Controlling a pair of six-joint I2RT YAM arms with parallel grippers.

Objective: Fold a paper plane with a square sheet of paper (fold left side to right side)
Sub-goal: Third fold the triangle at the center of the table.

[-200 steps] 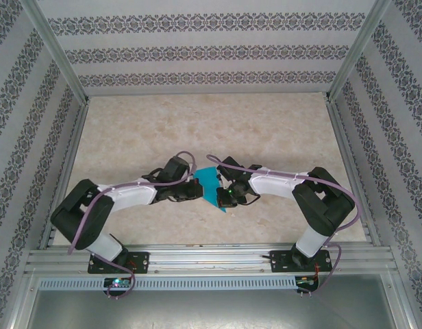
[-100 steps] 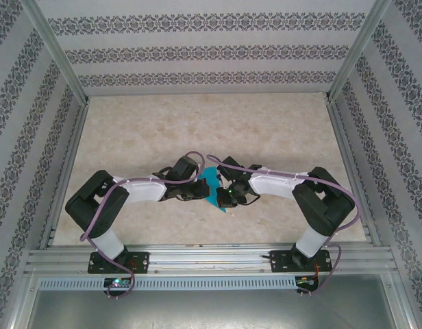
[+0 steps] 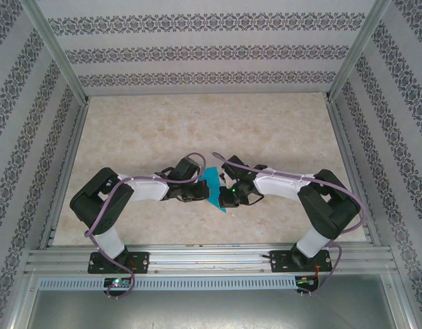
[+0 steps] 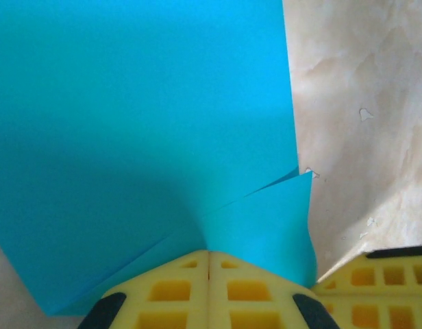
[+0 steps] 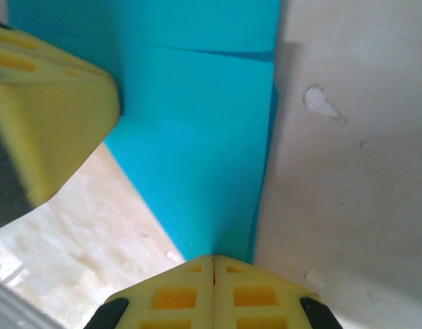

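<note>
On the table [image 3: 279, 130], a little toward six o'clock from the middle: the sheet of paper [image 3: 212, 185], teal, wedged between the left gripper [image 3: 197, 192] at its nine o'clock and the right gripper [image 3: 225, 199] at its three o'clock. Largely covered from above by both wrists, leaving a narrow slanted strip with its pointed end toward six o'clock. Fingertips too small there to read.

From the left wrist: sheet cut off by the frame at twelve and nine o'clock, so full outline unreadable. Folded over itself, one layer's edge slanting up toward three o'clock, a corner poking just past the layer beneath. Left gripper [image 4: 209, 264] pressed together, seam tight, tips touching the sheet where it bows into a soft curve. Cannot tell whether a layer sits nipped between the tips or merely pinned beneath them. At five o'clock, just beside the sheet, a yellow finger [image 4: 375, 281] of the right gripper, cropped by the frame.

From the right wrist: sheet narrowing toward six o'clock and ending at the right gripper [image 5: 213, 264], tips together with no gap. Same doubt about a pinch. Near twelve o'clock, a layer edge running across. At nine o'clock, a blurred finger [image 5: 46, 110] of the left gripper, hiding that corner. Chipped bare table toward three o'clock.
</note>
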